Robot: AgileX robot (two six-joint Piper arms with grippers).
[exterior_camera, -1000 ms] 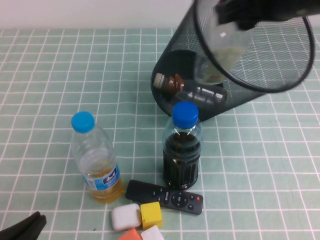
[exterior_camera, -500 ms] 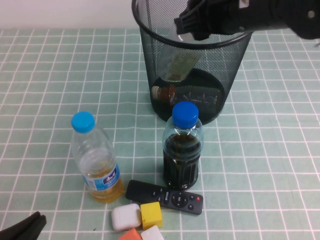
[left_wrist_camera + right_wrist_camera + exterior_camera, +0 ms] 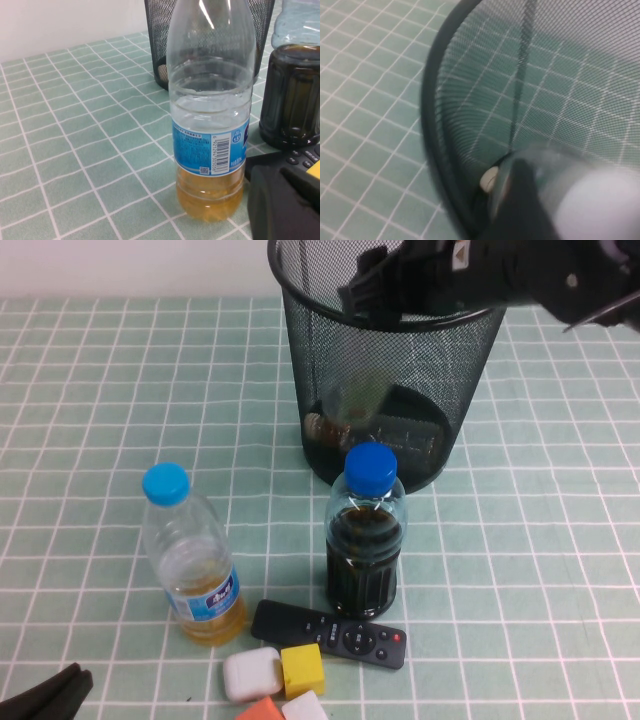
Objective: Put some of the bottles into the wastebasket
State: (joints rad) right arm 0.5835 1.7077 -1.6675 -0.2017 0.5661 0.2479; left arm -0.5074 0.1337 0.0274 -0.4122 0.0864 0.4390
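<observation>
The black wire-mesh wastebasket [image 3: 310, 350] stands upright at the back of the table. The small amber-brown bottle [image 3: 325, 425] lies on the basket's bottom, and its beige cap shows in the right wrist view [image 3: 490, 179]. The clear bottle with the white cap [image 3: 362, 390] shows as a pale blur through the mesh, inside the basket below my right gripper [image 3: 385, 295]. That gripper is at the rim, over the opening. In the right wrist view the clear bottle [image 3: 590, 200] is blurred and close. My left gripper [image 3: 60, 688] is shut and empty at the near left edge.
A light-blue-capped bottle with yellow liquid [image 3: 190, 560] and a blue-capped bottle of dark liquid [image 3: 365, 540] stand in front of the basket. A black remote [image 3: 328, 633] and white [image 3: 250, 673], yellow [image 3: 302, 670] and orange [image 3: 262, 708] blocks lie near the front edge.
The wastebasket was tipped to the right a second ago and now stands upright. The clear bottle has moved lower inside it. The left arm has not moved.
</observation>
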